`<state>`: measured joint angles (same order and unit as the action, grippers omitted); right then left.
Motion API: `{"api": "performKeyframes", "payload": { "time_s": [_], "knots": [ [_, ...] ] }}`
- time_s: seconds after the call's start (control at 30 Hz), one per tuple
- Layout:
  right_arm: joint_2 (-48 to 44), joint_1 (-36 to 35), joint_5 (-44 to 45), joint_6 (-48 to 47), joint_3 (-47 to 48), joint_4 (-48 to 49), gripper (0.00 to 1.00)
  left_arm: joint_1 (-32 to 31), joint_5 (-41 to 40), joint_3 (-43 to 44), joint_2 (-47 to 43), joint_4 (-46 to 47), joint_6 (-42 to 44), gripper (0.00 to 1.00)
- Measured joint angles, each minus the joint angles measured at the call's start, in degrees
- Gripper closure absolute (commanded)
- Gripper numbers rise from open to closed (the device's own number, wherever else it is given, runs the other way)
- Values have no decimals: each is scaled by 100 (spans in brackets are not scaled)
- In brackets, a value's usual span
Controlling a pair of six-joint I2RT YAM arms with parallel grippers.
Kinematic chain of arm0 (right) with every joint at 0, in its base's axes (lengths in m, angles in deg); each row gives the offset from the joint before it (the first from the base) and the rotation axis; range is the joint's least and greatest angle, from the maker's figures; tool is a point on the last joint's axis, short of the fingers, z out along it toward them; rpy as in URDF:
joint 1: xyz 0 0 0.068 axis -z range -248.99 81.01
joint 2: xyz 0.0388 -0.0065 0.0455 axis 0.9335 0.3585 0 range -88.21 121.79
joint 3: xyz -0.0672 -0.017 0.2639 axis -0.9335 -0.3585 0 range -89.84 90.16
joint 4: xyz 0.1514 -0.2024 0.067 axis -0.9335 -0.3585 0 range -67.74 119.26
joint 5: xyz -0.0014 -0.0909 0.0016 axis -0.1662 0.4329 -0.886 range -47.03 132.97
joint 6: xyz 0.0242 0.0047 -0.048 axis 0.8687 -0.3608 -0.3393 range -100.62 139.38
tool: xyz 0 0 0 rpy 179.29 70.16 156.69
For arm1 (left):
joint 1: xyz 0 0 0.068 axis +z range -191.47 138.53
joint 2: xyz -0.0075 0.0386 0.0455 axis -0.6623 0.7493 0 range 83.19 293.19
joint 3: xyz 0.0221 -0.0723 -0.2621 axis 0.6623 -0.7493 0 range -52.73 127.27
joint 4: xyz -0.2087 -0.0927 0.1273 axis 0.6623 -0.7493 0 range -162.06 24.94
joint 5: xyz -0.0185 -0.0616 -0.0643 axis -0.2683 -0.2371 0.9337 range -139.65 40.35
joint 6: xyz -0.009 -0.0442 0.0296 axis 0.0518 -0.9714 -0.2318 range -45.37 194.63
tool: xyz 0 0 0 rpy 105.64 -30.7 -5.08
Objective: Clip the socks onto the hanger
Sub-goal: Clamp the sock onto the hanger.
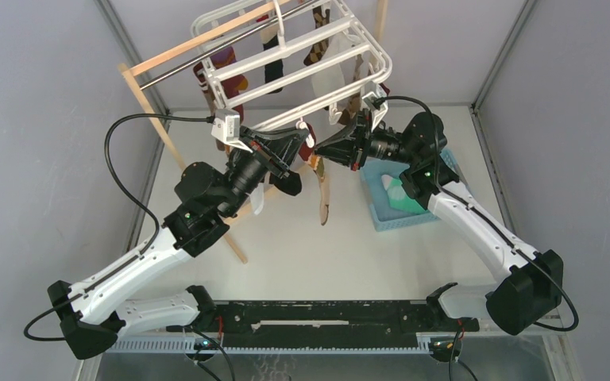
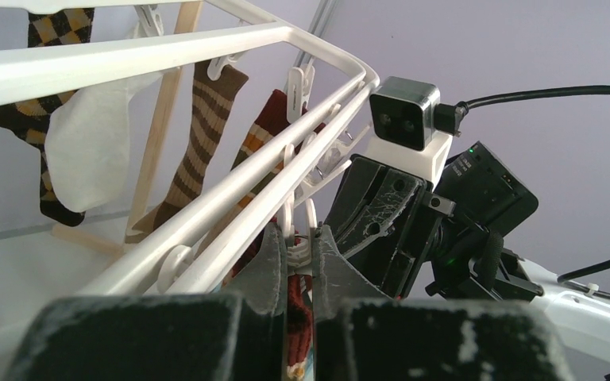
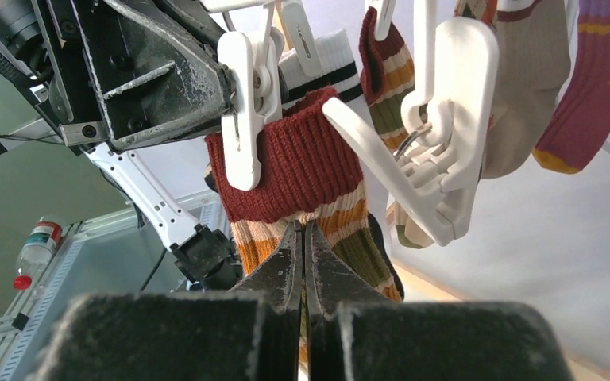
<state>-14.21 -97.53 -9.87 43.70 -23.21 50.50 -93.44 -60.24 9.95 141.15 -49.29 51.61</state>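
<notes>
So, going left to right, what could bite here? —pegfan

Well, the left gripper [image 2: 299, 242] is squeezed nearly shut on the handles of a clip at the cuff of the brown and orange sock [image 3: 302, 171], right under a hanger [image 2: 127, 59] bar. One clip [image 3: 246, 111], upper left in the right wrist view, bites only the cuff's left edge. My guess: if that pinch lets go, the sock hangs on a thin bite and may slide out.

Centre of that view, the right gripper [image 3: 303, 238] is pressed fully together against the striped part. I can't tell if it's nipping any fabric. A downward tug could yank the cuff free or swing the hanger. Both grippers sit close, so a bump's possible.

Far right in the top view, the mint-green sock [image 1: 407, 205] lies in the blue basket [image 1: 372, 190] on the table [image 1: 286, 246], not hung yet. —yam_tinkerer
</notes>
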Motion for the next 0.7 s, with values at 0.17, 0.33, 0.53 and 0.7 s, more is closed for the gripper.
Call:
{"api": "performKeyframes", "payload": {
  "time_s": [0.17, 0.33, 0.53, 0.7],
  "knots": [
    [7, 0, 2, 0, 63, 0, 100, -2, 4, 0, 0, 0, 0, 100],
    [7, -2, 4, -15, 83, -4, 100, -2, 2, 0, 0, -2, 0, 88],
    [7, -11, 7, -24, 85, -4, 100, -2, -42, 0, 0, -4, -2, 71],
    [7, -11, 22, -66, 85, -13, 100, -2, -138, -55, -24, 15, -17, 56]
  ]
}}
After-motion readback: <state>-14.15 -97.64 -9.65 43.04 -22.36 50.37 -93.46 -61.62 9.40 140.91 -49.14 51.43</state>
